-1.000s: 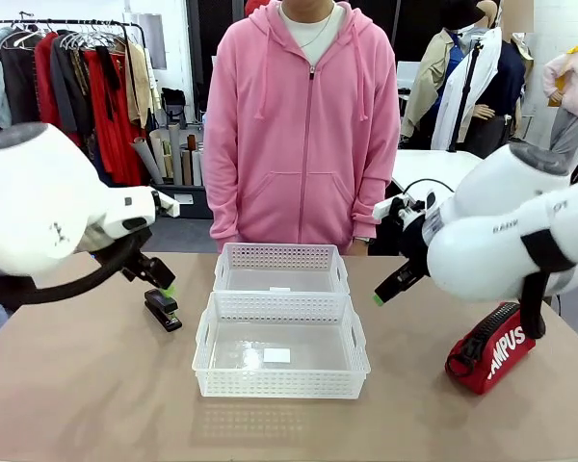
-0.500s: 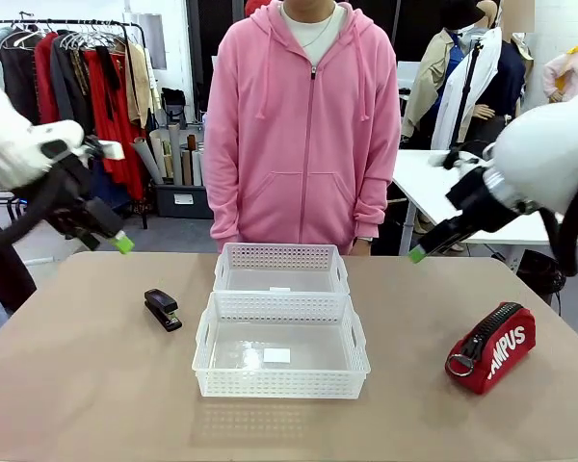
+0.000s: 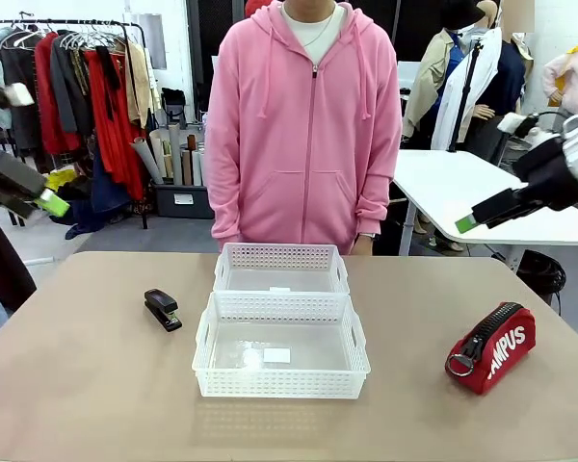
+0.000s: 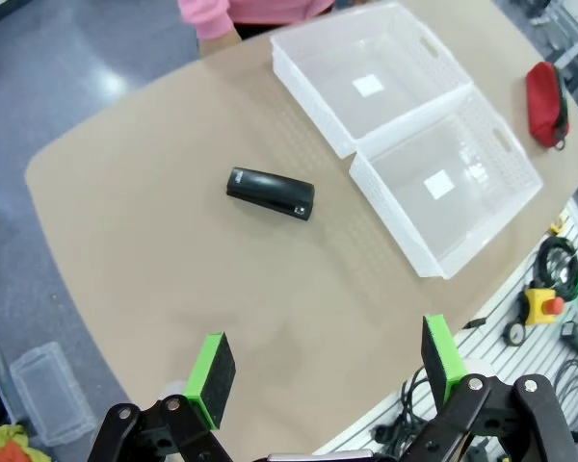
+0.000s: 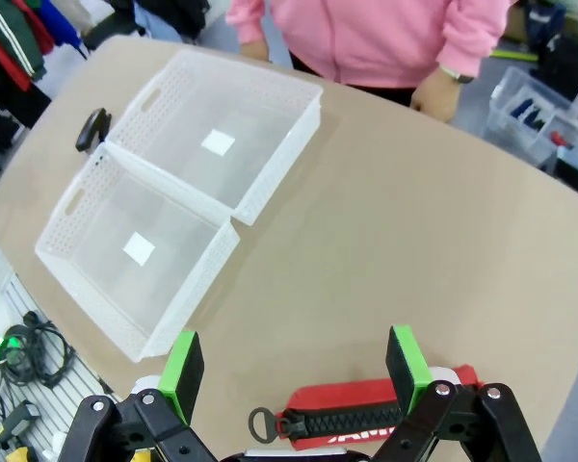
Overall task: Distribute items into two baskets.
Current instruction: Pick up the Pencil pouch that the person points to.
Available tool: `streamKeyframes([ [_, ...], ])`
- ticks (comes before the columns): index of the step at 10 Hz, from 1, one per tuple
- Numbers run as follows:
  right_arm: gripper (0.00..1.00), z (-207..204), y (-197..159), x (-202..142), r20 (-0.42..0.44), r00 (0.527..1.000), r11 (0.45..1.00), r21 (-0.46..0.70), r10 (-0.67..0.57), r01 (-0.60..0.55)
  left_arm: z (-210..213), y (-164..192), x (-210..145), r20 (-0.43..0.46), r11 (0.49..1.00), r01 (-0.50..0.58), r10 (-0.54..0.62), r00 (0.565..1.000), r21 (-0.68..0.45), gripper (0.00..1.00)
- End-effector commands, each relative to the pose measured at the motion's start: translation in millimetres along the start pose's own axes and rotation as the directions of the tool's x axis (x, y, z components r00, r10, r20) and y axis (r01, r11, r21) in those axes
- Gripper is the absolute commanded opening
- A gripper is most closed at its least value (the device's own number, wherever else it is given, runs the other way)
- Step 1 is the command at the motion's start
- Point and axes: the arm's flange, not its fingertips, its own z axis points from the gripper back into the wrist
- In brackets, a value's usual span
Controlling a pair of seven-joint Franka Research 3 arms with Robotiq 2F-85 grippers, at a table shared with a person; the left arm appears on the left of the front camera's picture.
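Both jaws stand wide with nothing held, raised well above the table [image 3: 77, 385]: the black stapler [image 4: 270, 193] lies far beyond the left jaws, beside the near basket [image 3: 279, 385] and far basket [image 3: 279, 256], while the red pouch [image 5: 366, 409] lies under the right jaws, apart.

The near basket [image 3: 280, 383] and far basket [image 3: 279, 257] were seen as perforated, translucent white plastic; the pouch [image 3: 491, 348] as soft red cloth; the stapler [image 3: 162, 309] as glossy black; the counter [image 3: 96, 395] as matt.
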Motion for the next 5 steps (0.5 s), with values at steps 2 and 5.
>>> streamKeyframes([
  [2,1.00,25.1,-12.7,-22.2,0.065,0.998,0.999,0.046,-0.025,0.022,32.9,14.0,-20.3,0.086,0.998,-0.047,0.050,0.995,-0.031,1.00],
  [5,1.00,57.3,-37.9,-30.9,0.110,0.991,0.995,0.075,-0.077,0.069,45.7,43.2,-34.3,0.151,0.997,-0.073,0.068,0.986,0.028,1.00],
])
